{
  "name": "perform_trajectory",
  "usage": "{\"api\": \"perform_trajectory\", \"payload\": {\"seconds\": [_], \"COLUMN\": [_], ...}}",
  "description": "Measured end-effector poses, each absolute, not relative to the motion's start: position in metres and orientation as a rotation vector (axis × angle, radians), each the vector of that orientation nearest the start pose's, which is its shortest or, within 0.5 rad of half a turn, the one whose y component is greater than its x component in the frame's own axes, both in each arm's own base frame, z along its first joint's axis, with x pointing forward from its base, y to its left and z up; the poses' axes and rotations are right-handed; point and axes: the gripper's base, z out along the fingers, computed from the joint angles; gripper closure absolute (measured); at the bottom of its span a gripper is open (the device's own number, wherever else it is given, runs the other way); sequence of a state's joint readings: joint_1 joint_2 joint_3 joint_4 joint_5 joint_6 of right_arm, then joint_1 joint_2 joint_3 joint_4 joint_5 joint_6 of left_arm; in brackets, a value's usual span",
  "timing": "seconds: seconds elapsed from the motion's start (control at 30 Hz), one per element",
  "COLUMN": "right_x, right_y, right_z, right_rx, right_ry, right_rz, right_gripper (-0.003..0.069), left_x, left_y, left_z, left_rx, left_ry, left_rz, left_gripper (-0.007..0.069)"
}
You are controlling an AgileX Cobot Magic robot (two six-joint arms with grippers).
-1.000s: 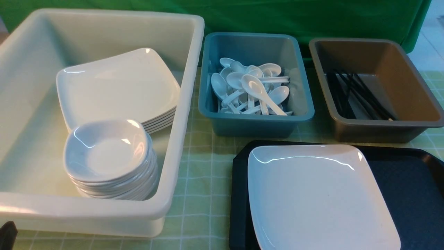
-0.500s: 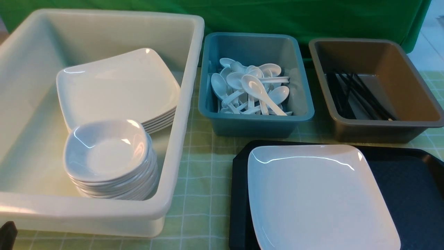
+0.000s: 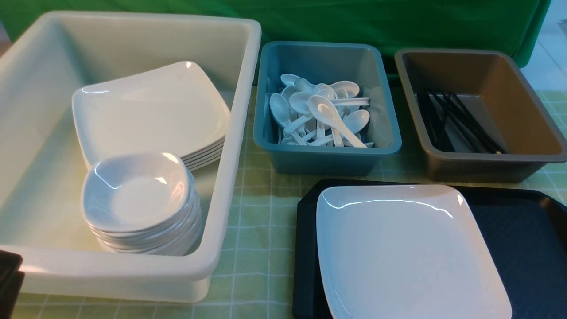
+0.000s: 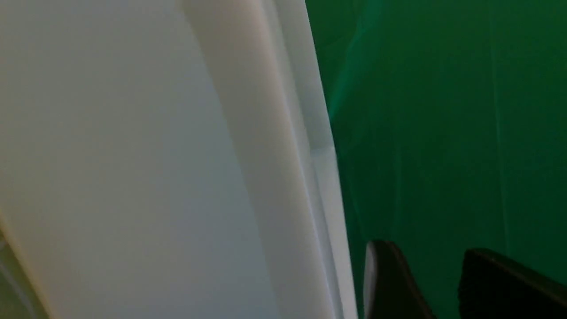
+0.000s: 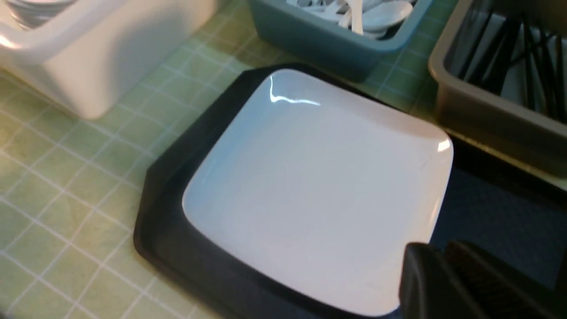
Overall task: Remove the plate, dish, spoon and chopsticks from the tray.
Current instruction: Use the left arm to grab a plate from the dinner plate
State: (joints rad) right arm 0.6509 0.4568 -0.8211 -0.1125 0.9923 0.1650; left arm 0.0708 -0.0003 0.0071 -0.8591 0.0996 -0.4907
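The square white plate [image 3: 407, 252] lies flat on the dark tray [image 3: 522, 239], towards its 9 o'clock end. On the checked bench [image 3: 261, 230], a teal bin [image 3: 328, 161] of soup spoons [image 3: 325, 110] stands at the plate's 11 o'clock. A brown bin [image 3: 483, 168] of chopsticks [image 3: 460, 124] stands at 1, and a cream bin [image 3: 133, 277] at 10. The left tool [image 4: 425, 252] gapes empty beside the cream bin's wall. The right tool [image 5: 436, 248] hangs near the plate's edge; it is closed.
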Motion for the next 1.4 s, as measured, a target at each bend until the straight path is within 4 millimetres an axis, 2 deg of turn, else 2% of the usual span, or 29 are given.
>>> {"api": "perform_trajectory", "payload": {"seconds": [0.33,0.53,0.67,0.77,0.8,0.83,0.93,1.03,1.07,1.1,1.17,1.27,1.4], "right_x": [0.053,0.053,0.054,0.056,0.056,0.057,0.058,0.058,0.058,0.057,0.057,0.057,0.057], "right_y": [0.030,0.030,0.029,0.029,0.029,0.030,0.031,0.030,0.030,0.030,0.029,0.028,0.027], "right_z": [0.370,0.371,0.371,0.374,0.375,0.378,0.380,0.379,0.379,0.378,0.377,0.374,0.373], "right_rx": [-0.510,-0.516,-0.538,-0.546,-0.546,-0.546,-0.542,-0.544,-0.546,-0.547,-0.550,-0.557,-0.560], "right_ry": [2.002,1.987,1.968,1.923,1.916,1.885,1.860,1.864,1.872,1.876,1.894,1.921,1.935], "right_rz": [0.373,0.367,0.325,0.313,0.314,0.317,0.324,0.318,0.315,0.313,0.302,0.283,0.270], "right_gripper": [0.0587,0.0585,0.0578,0.0575,0.0575,0.0574,0.0574,0.0573,0.0571,0.0571,0.0566,0.0559,0.0553], "left_x": [0.056,0.055,0.041,0.020,0.022,0.021,0.036,0.084,0.100,0.107,0.137,0.168,0.183], "left_y": [0.007,0.007,-0.005,-0.017,-0.019,-0.026,-0.035,-0.050,-0.053,-0.053,-0.062,-0.079,-0.115], "left_z": [0.214,0.216,0.270,0.339,0.341,0.366,0.388,0.386,0.380,0.377,0.361,0.346,0.329], "left_rx": [-1.076,-1.097,-0.797,-0.504,-0.493,-0.405,-0.345,-0.232,-0.208,-0.202,-0.154,-0.087,-0.022], "left_ry": [1.117,1.093,1.210,1.293,1.328,1.440,1.671,2.173,2.269,2.298,2.443,2.508,2.569], "left_rz": [-1.062,-1.095,-1.031,-0.943,-0.941,-0.924,-0.922,-0.925,-0.942,-0.944,-1.062,-1.209,-1.241], "left_gripper": [0.0401,0.0405,0.0488,0.0602,0.0610,0.0629,0.0638,0.0638,0.0638,0.0638,0.0638,0.0637,0.0637]}}
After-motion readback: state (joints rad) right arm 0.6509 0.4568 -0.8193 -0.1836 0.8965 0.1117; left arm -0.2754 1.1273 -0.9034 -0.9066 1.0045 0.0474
